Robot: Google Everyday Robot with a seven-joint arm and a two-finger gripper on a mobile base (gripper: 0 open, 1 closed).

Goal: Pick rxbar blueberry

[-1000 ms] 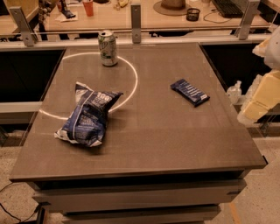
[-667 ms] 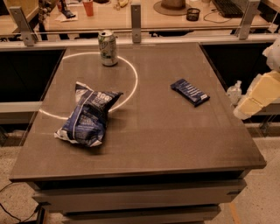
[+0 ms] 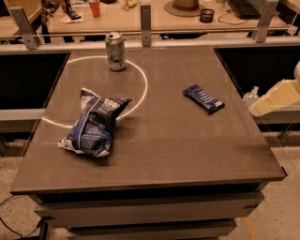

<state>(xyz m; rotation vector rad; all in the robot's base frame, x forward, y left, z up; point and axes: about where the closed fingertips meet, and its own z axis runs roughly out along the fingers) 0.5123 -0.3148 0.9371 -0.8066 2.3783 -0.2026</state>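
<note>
The rxbar blueberry [image 3: 203, 98] is a small flat dark navy bar with pale lettering. It lies flat on the right half of the dark table top [image 3: 178, 145], angled toward the front right. A cream part of my arm [image 3: 276, 97] shows at the right edge, beyond the table's right side and to the right of the bar. This cream part is my open gripper. Nothing touches the bar.
A puffy blue-and-white chip bag [image 3: 93, 125] lies on the left half of the table. A green-and-white can [image 3: 115, 50] stands at the back left on a white circle line. A railing and a cluttered desk [image 3: 154, 14] run behind the table.
The cream arm part at the right edge has come down a little and lies flatter. The bar, bag and can have not moved.
</note>
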